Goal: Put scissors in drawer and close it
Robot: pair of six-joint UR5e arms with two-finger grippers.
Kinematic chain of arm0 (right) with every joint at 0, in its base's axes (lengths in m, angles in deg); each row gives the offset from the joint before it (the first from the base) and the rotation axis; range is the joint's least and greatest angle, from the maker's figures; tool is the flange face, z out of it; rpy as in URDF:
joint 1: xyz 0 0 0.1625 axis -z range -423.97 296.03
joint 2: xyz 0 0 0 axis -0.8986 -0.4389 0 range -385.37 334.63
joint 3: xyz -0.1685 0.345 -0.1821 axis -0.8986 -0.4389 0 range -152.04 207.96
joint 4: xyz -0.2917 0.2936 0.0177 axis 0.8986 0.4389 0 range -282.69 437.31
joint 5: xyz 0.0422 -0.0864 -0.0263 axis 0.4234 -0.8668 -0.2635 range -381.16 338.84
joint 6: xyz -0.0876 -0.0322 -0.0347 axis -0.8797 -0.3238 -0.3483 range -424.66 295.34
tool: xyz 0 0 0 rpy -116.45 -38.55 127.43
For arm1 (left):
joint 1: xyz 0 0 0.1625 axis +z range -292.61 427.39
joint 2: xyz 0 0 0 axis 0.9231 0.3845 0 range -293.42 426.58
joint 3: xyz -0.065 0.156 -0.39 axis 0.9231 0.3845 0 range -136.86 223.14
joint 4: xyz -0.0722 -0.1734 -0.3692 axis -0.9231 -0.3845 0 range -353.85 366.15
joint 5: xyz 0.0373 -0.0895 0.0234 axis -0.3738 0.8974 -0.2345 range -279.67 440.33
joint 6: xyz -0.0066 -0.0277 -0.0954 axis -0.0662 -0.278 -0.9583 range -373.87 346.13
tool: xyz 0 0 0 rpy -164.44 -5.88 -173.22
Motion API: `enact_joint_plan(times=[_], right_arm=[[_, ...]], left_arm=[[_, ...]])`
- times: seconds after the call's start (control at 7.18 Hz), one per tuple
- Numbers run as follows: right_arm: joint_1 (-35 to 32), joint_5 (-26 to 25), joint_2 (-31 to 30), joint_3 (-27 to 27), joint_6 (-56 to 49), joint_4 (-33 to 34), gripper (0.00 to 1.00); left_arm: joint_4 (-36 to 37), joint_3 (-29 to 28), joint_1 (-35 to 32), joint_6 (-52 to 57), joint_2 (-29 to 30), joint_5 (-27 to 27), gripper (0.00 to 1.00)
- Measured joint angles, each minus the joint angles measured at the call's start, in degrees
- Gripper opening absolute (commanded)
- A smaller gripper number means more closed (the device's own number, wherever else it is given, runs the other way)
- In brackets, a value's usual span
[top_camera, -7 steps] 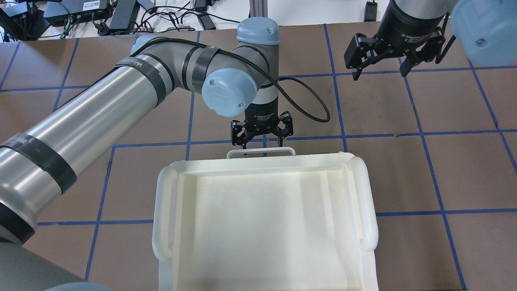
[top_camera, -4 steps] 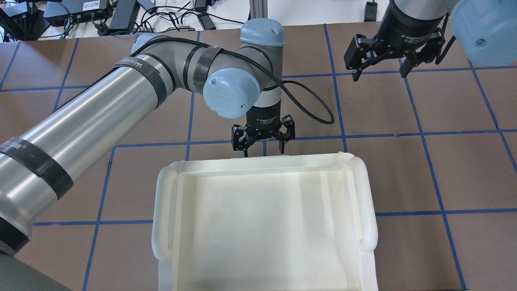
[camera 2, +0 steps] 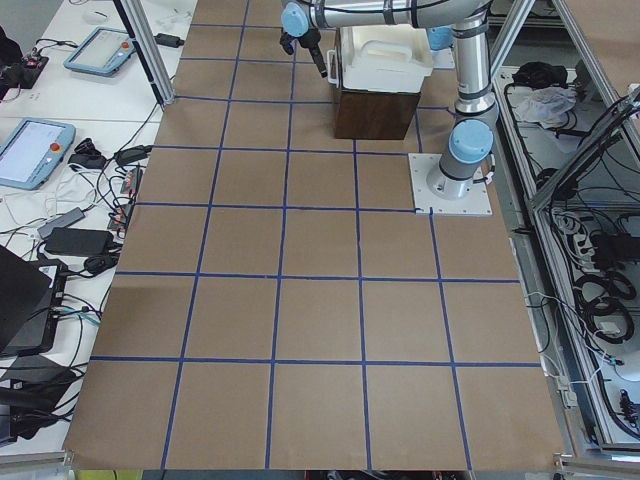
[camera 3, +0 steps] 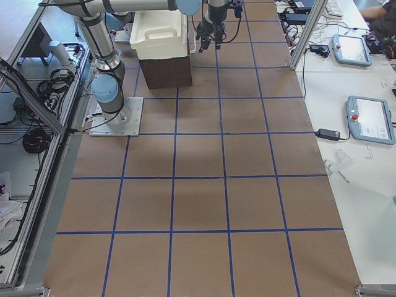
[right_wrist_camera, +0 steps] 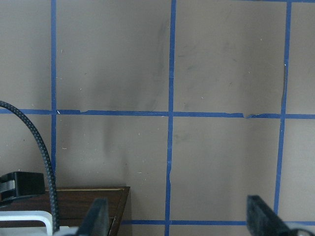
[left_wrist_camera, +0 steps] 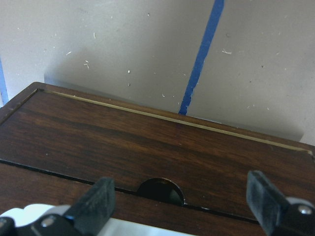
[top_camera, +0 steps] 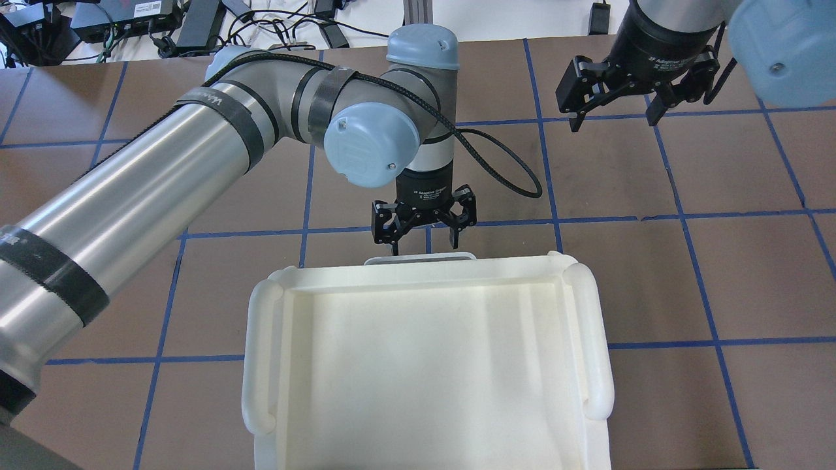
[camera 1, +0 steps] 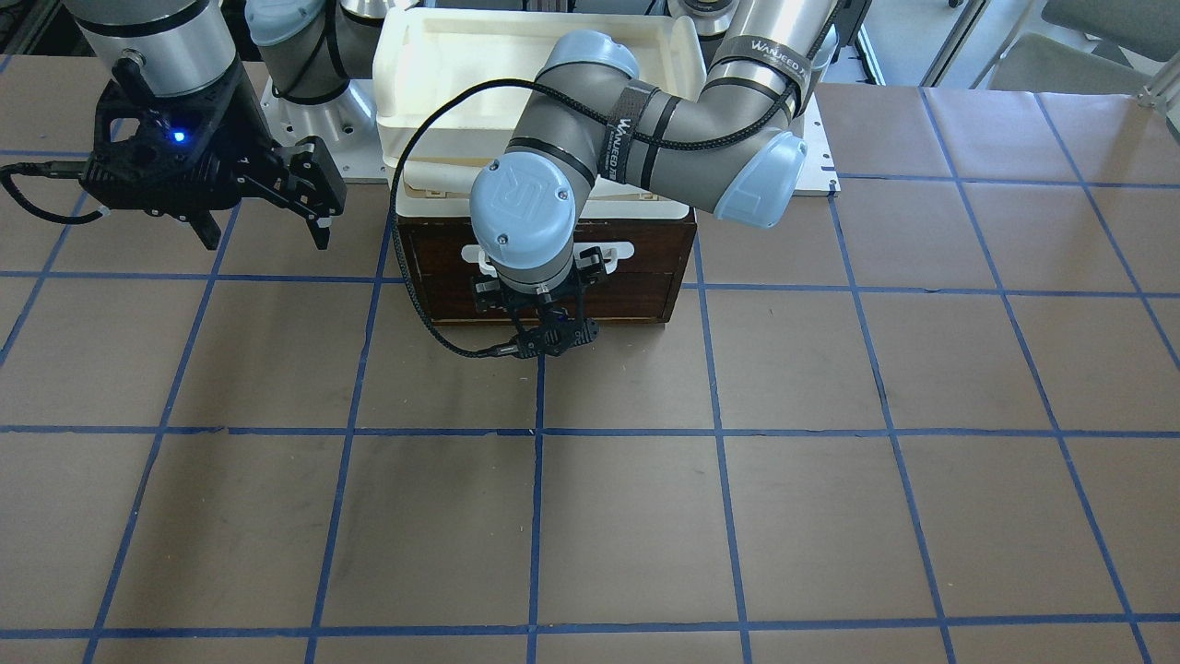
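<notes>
Brown drawer front faces the left claw
Long side runs across the table; that claw's gaping wide right at the handle, right claw wide too, well apart.

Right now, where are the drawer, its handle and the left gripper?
drawer (camera 1: 659,244), front-facing view, dark wooden front, right of the arm.
handle (top_camera: 424,256), overhead view, middle of the white bar.
left gripper (top_camera: 423,248), overhead view, midway between its open fingertips.
</notes>
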Motion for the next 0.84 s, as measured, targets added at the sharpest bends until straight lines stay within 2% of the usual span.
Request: enact_joint_plan(times=[0.56, 0.84], right_arm=[[0.00, 0.08, 0.00, 0.00, 0.08, 0.05, 1.00], [0.00, 0.24, -0.01, 0.00, 0.14, 0.12, 1.00]], left_arm=[[11.74, -2.02, 0.94, 3.44, -3.31, -2.94, 1.00], [11.20, -3.83, 1.40, 8.89, -8.34, -5.59, 1.00]])
